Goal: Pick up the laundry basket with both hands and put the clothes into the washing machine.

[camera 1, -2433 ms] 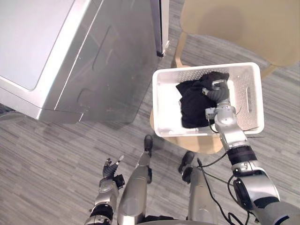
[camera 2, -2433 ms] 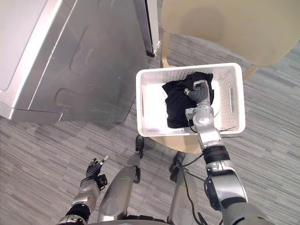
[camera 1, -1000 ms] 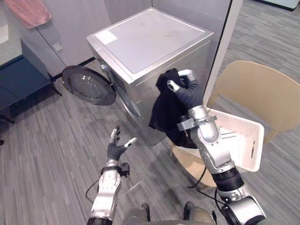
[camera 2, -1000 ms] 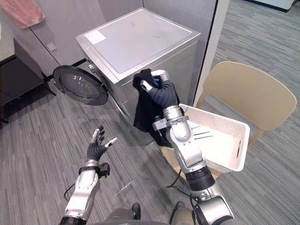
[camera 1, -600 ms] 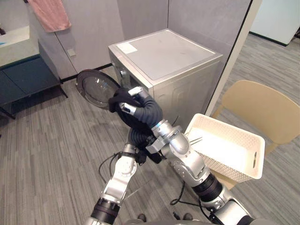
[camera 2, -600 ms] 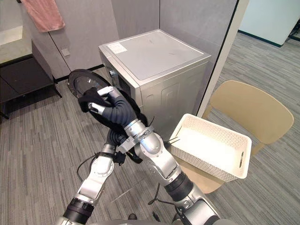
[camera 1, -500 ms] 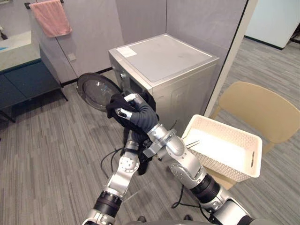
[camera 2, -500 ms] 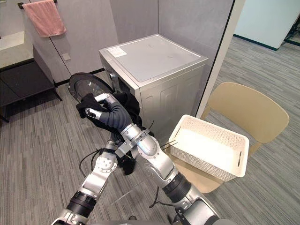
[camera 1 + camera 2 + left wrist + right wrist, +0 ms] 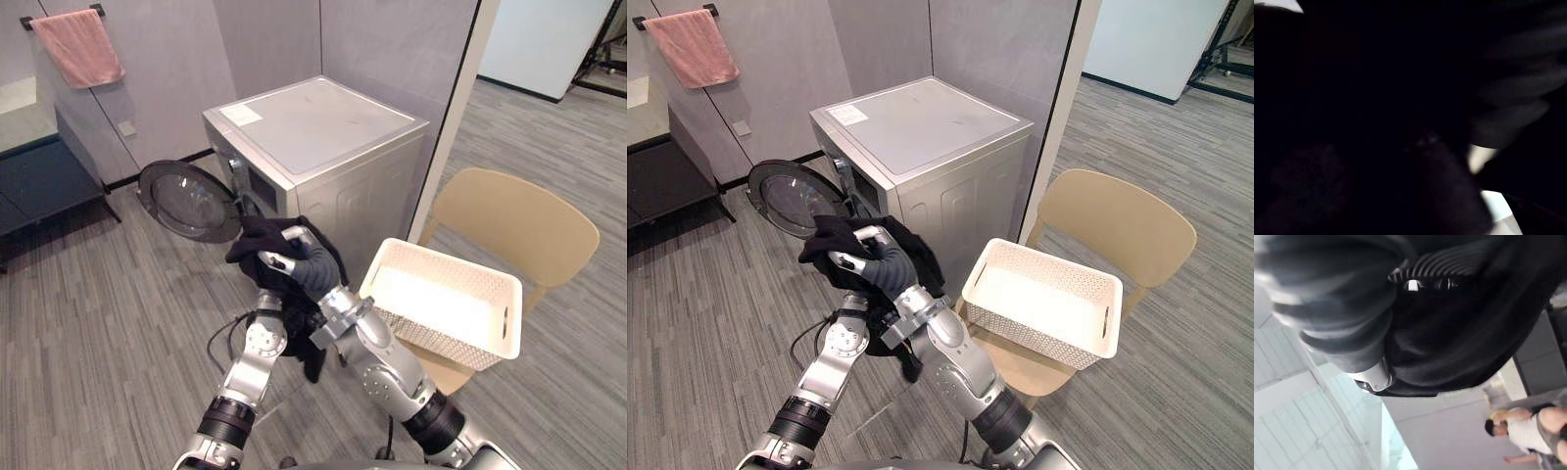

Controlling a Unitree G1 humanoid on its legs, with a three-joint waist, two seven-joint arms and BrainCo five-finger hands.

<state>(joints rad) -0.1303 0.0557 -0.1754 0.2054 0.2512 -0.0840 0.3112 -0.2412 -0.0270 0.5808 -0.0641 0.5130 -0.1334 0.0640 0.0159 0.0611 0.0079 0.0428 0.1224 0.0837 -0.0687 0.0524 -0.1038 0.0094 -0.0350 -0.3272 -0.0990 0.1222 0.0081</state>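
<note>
Moved nearer silver front-loading washing machine (image 9: 323, 132): crumpled black cloth garment (image 9: 250, 241), passing from right robot hand (image 9: 302, 266) to left. Risk: dangling hem could have caught the drum rim and fallen outside.

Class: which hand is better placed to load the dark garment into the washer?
Left hand: its fingers are closing on the black cloth garment before the silver washing machine, whose round glass door stands open.

The head views give me soft, even room light: a pale sheen on the washing machine (image 9: 323, 127) lid, a faint shadow on the floor (image 9: 118, 294) at its base, and brighter light to its right. The left wrist view is almost black, probably smothered. In the right wrist view the dark cloth (image 9: 1459, 333) is backlit against glaring pale panels (image 9: 1312, 431).
</note>
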